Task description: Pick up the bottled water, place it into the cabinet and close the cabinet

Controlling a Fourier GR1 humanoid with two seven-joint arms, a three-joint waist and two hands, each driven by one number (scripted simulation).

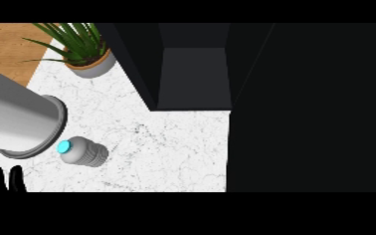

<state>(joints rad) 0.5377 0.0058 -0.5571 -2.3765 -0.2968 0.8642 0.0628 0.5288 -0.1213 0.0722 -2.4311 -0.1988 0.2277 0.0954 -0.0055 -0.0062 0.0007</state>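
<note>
While cabinet [192, 74] gapes | bottled water [82, 152] on counter [161, 149]

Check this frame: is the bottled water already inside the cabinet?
No. The bottled water stands on the white counter, in front of the open cabinet, beside the grey forearm.

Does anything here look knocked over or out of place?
Nothing stands out. The bottled water stands upright on the counter, the potted plant is upright, and the cabinet is open.
</note>
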